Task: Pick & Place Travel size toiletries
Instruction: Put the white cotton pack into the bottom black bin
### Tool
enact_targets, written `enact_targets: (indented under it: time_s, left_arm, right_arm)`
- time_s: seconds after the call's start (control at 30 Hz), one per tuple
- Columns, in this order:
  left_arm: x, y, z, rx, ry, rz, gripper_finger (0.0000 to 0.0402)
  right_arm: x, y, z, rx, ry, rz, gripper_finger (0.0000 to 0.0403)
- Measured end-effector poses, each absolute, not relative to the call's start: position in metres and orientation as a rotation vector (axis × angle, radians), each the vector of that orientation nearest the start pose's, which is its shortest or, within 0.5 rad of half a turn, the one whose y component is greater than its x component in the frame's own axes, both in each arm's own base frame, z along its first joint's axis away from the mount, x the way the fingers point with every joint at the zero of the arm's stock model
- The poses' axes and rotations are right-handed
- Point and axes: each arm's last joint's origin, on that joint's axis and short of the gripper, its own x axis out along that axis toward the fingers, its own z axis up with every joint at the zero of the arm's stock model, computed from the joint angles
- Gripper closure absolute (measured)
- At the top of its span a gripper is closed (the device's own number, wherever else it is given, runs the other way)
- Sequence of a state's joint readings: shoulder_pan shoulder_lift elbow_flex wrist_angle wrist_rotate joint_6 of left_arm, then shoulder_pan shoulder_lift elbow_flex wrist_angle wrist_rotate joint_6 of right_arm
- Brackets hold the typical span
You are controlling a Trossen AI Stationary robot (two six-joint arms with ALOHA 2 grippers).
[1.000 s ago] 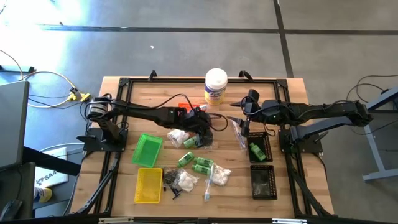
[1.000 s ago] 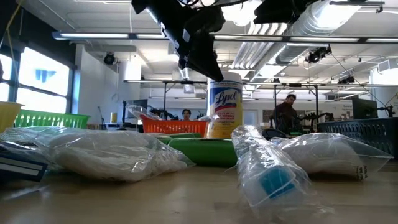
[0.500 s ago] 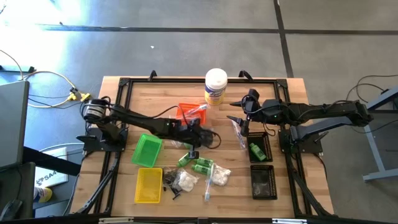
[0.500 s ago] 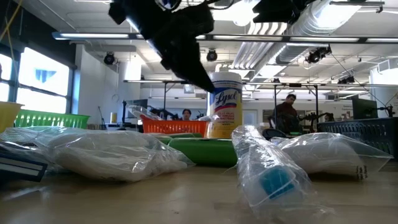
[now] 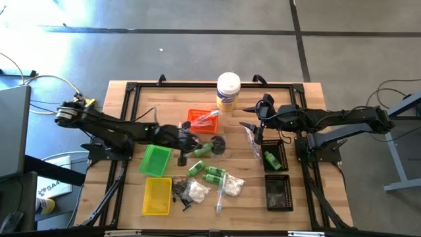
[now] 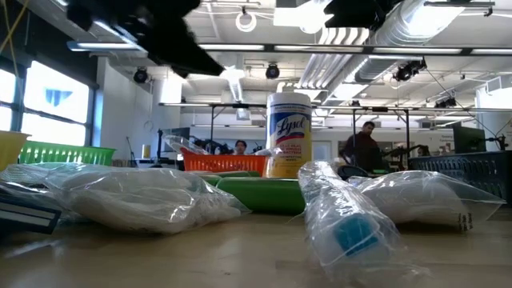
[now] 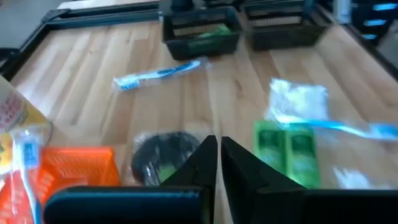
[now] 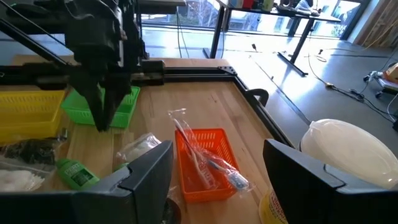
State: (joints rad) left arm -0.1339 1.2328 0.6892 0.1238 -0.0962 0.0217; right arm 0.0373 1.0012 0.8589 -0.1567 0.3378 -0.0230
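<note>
On the counter [image 5: 309, 92] centre, the left gripper [image 5: 180, 146] hangs just beside the green tray [image 5: 155, 159], jaws pinched shut with nothing in them. The left wrist view shows the tips together above the wood, near a black piece [image 7: 160, 162] and two green bottles [image 7: 286, 151]. The right gripper [image 5: 254, 131] waits near the black trays [image 5: 281, 158] at counter right, jaws spread wide and holding nothing; below it lies a clear-wrapped stick [image 5: 252, 146]. The toiletries lie loose mid-counter: green bottles [image 5: 205, 172], a fluffy bag [image 5: 232, 186], another bag [image 5: 196, 191], small black bits [image 5: 179, 189]. An orange tray [image 5: 201, 120] holds wrapped sticks [image 8: 207, 157]. One green bottle [image 5: 271, 159] sits in the farther black tray. The yellow tray [image 5: 157, 196] is at the front left. A white canister [image 5: 228, 91] stands at the back. In the low view, bags [image 6: 136, 198] fill the foreground, and a person [image 6: 359, 147] is in the room behind.
</note>
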Motion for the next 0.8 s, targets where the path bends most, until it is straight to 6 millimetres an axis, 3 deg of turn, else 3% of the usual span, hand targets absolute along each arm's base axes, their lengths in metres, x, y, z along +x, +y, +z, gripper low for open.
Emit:
enact_targets:
  time_s: [0.3,0.5,0.8]
  left_arm:
    - [0.211,-0.036,0.238,0.113,0.317,-0.096,0.0383]
    - [0.194,-0.038,0.248,0.164,0.201,-0.202,0.0383]
    - [0.174,-0.037,0.251,0.120,0.231,-0.265,0.0383]
  right_arm:
    - [0.221,-0.002,0.325,-0.092,0.277,-0.294,0.0160]
    - [0.222,-0.002,0.332,-0.093,0.201,-0.295,0.0160]
    - [0.226,-0.004,0.346,-0.115,0.053,-0.311,0.0160]
